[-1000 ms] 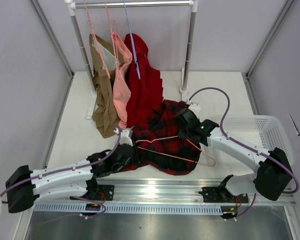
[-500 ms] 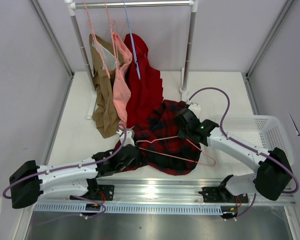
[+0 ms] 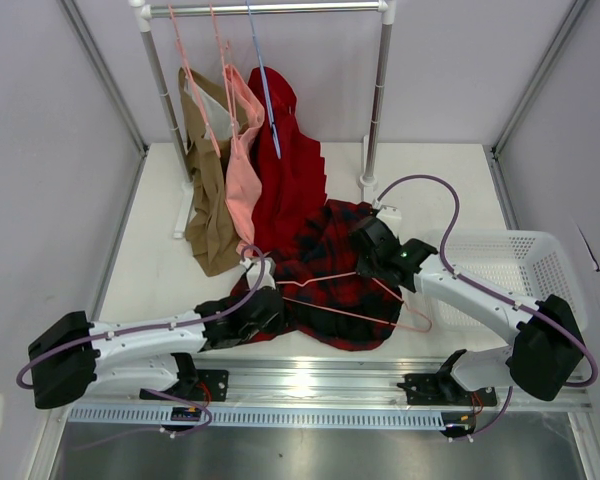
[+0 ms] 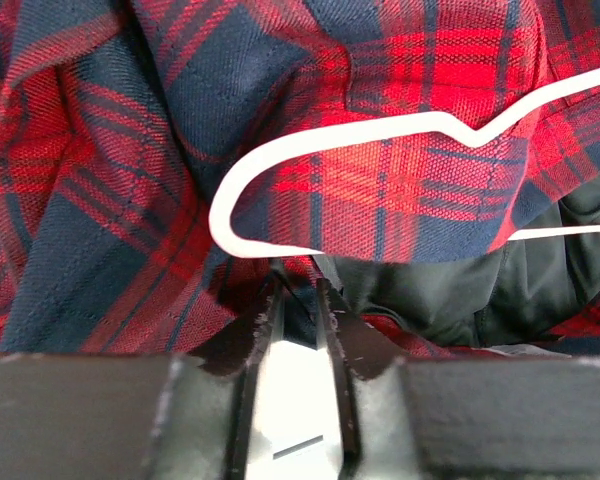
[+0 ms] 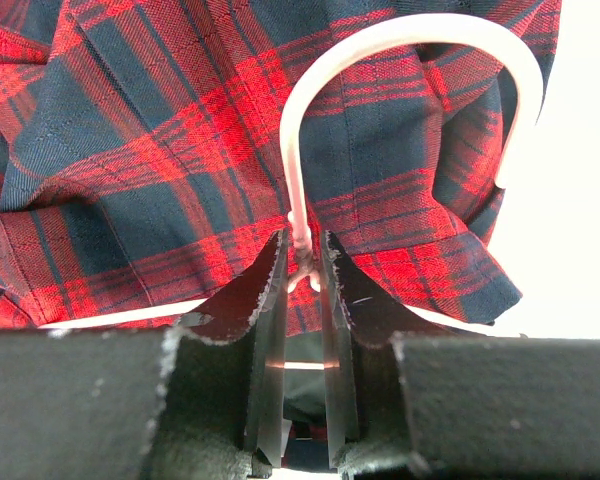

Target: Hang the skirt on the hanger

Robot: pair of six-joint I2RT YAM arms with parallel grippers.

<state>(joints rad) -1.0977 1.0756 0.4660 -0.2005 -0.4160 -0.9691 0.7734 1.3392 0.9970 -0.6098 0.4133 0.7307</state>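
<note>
White table [image 3: 150, 270] between pale grey walls, with a clothes rail [image 3: 270, 8] at the back carrying a tan garment [image 3: 208, 200], a pink garment [image 3: 242, 170], a red pleated garment [image 3: 295, 180] and a thin blue hanger [image 3: 268, 100]; a white mesh basket [image 3: 500, 237] sits at the right edge. The tartan skirt [image 3: 330, 290] lies crumpled mid-table, its far edge touching the hem of the red pleated garment. The pale-pink hanger [image 4: 380, 128] lies on top of the skirt, one rounded shoulder end resting on plaid just beside the exposed dark lining [image 4: 430, 290]; whether any of it sits inside the waist opening cannot be told. The left gripper [image 4: 298, 290] is at the skirt's near-left edge, jaws drawn narrow and pinching a fold of plaid right under that shoulder end. The right gripper [image 5: 302, 250] is over the far side, jaws nearly closed on the hanger's neck at the base of the hook [image 5: 410, 30]. Handling judgement: the skirt is soft, limp and light, so it will sag, bunch and slip off a smooth bar; best taken at the waistband edge, not mid-cloth. The hanger is stiff but thin and may pivot in a pinch, so the neck is the sensible hold.
</note>
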